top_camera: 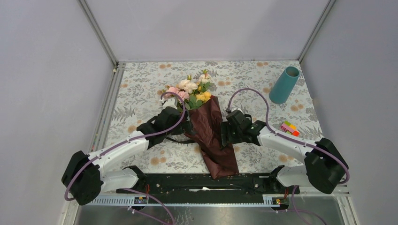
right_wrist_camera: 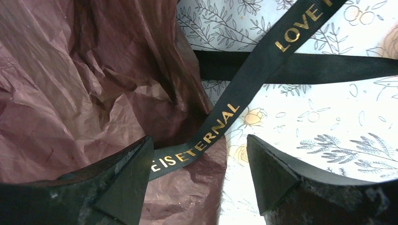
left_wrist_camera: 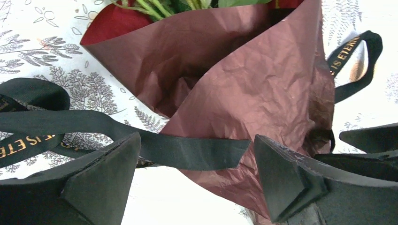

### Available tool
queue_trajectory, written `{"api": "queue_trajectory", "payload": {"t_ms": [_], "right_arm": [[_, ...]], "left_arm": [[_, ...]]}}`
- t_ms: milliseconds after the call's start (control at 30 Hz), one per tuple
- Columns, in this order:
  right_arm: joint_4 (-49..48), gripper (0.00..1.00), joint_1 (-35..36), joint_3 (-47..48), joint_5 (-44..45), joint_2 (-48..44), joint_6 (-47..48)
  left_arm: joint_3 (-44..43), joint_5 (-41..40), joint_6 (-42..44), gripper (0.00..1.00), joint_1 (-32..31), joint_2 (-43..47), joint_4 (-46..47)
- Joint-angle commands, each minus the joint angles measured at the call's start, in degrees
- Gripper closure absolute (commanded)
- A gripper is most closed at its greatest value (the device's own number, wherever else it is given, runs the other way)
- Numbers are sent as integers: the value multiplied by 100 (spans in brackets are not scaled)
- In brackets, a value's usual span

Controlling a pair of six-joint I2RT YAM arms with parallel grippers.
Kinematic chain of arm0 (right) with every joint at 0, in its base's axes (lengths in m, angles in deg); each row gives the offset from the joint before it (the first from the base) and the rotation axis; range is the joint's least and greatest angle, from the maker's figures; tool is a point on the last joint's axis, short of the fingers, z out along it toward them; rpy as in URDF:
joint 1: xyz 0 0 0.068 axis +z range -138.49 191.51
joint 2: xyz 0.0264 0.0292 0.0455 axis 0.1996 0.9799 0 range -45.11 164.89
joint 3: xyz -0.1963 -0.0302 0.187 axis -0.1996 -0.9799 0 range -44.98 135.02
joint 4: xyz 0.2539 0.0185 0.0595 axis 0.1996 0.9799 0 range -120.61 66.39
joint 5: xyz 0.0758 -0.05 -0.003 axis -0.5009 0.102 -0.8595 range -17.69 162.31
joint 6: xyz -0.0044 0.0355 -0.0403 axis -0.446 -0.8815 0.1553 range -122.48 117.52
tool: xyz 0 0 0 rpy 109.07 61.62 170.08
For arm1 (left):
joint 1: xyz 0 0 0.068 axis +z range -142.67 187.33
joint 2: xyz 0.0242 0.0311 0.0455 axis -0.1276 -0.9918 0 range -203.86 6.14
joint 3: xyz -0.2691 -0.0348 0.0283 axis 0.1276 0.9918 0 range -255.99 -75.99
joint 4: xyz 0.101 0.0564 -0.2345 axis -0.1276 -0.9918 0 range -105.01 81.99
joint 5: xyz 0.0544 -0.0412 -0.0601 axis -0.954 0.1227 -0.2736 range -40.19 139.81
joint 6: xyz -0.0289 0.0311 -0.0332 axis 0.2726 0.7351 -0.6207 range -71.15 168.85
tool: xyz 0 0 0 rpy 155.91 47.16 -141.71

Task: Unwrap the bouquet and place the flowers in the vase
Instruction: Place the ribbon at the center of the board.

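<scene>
1. Bouquet [top_camera: 213,136] lies flat on the tabletop [top_camera: 141,89], midway between the two arms. Its narrow paper end points toward the arm bases and its head points away from them.
2. The flowers [top_camera: 192,89], pink, cream and yellow with green leaves, stick out of the bouquet's far end. Their stems run down inside the dark red crinkled paper [left_wrist_camera: 263,89].
3. The vase [top_camera: 284,85] stands well apart from the bouquet, beyond it and to its right, mouth upward.
4. A small coloured block toy [top_camera: 289,128] lies to the right of the bouquet, nearer the arm bases than the vase is.
5. A black ribbon [right_wrist_camera: 263,61] with gold lettering trails loose over the cloth on both sides of the bouquet, and one flat end lies across the paper.
6. The left fingers [left_wrist_camera: 101,180] are raised over the bouquet's left side and are spread wide apart. The ribbon end and the paper's edge lie in the gap between them, with nothing clamped.
7. The right fingers [right_wrist_camera: 117,187] sit at the bouquet's right side and are also apart. A lettered strip of ribbon runs diagonally through the gap. One finger is over the paper and the other over the bare cloth, and neither presses the ribbon.
</scene>
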State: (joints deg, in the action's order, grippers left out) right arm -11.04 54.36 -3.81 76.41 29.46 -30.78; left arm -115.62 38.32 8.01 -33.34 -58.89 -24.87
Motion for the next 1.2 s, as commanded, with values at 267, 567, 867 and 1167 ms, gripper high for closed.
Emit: {"api": "queue_trajectory", "payload": {"t_ms": [267, 567, 867, 1167], "right_arm": [[-131, 26, 155, 79, 222, 105, -256], [-79, 31, 168, -38, 136, -160, -375], [-67, 43, 196, -57, 152, -97, -439], [-59, 61, 201, -133, 178, -237, -483]], "left_arm": [[-71, -430, -269, 10, -72, 157, -169], [76, -303, -370, 19, -82, 308, -162], [244, -227, -464, 31, -90, 350, -111], [268, -239, -461, 54, -90, 425, -104]]}}
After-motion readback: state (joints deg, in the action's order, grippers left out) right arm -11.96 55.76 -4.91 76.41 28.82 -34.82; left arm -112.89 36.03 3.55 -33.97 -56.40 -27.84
